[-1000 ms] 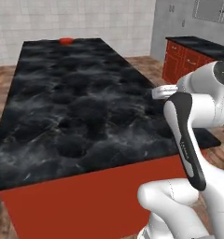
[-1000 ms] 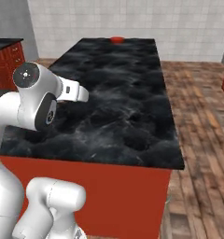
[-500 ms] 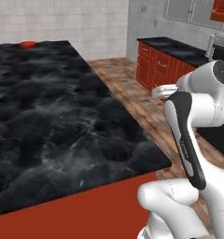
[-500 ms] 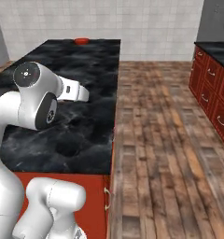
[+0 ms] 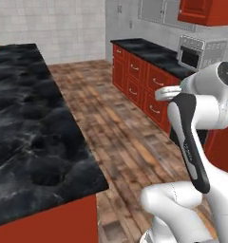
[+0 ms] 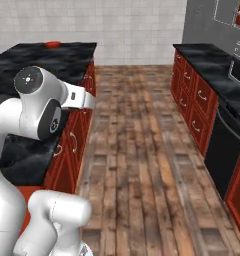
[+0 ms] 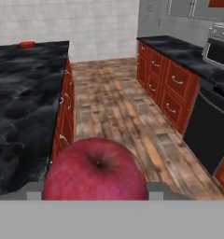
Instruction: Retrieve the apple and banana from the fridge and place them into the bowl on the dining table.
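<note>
A red apple (image 7: 95, 168) sits close before the hand camera, and my gripper (image 7: 95, 189) is shut on it, with the wooden floor behind it. The dining table (image 7: 20, 93) with its black marble top runs along the left (image 5: 30, 118) (image 6: 42, 60). On the table's far end stands the small red bowl (image 7: 27, 44) (image 6: 53, 44), a long way from the gripper. My arm is folded near the base, its hand pointing along the aisle beside the table. The banana and the fridge are out of view.
Red wall cabinets (image 5: 149, 71) under a black counter line the right side, with a microwave (image 5: 196, 52) on top and a dark appliance front (image 6: 224, 150) below. A wooden floor aisle (image 6: 137, 150) runs between the table and these cabinets.
The base has turned right, so the whole picture has shifted: the table has slid to the left and the wall cabinets have come into view. The arm's pose looks the same.
</note>
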